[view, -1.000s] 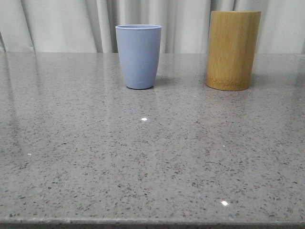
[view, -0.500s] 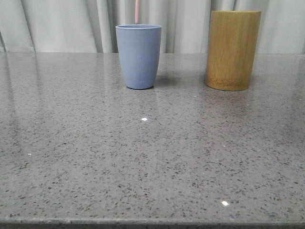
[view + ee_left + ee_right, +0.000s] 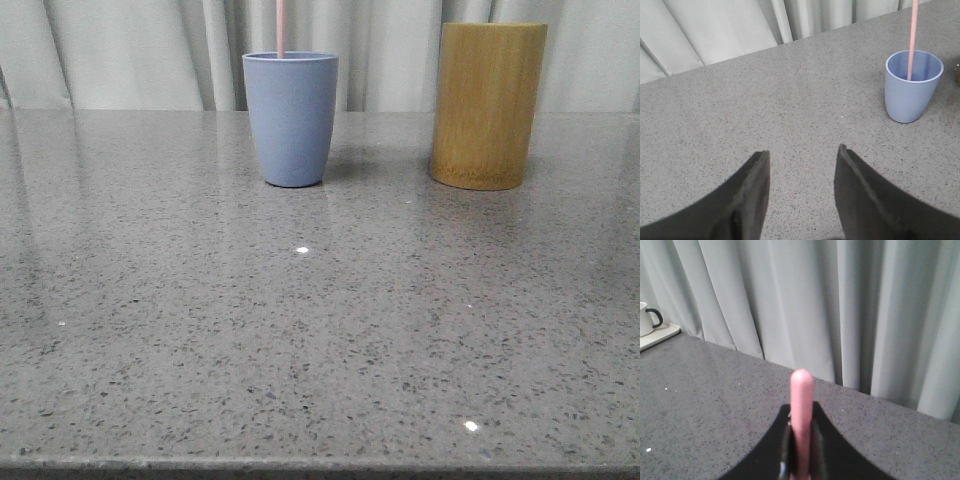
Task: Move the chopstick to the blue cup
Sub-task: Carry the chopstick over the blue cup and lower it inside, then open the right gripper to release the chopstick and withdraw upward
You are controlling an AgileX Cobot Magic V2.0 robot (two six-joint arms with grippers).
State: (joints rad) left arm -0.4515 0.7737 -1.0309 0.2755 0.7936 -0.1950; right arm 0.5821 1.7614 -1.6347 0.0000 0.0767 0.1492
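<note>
The blue cup (image 3: 291, 118) stands upright at the back middle of the grey table; it also shows in the left wrist view (image 3: 912, 85). A thin pale pink chopstick (image 3: 282, 27) rises straight up out of the cup and leaves the top of the front view; in the left wrist view the chopstick (image 3: 912, 40) has its lower end inside the cup. My right gripper (image 3: 801, 412) is shut on the chopstick (image 3: 802, 410), whose rounded end sticks out past the fingertips. My left gripper (image 3: 802, 152) is open and empty over bare table, well apart from the cup. Neither gripper shows in the front view.
A taller yellow-brown bamboo cylinder (image 3: 488, 105) stands to the right of the blue cup. Pale curtains hang behind the table. A white mug (image 3: 647, 319) on a white tray (image 3: 662, 336) sits at the table's edge in the right wrist view.
The pink chopstick has appeared above the blue cup and come down into it, shifting slightly left. The cups have not moved.
</note>
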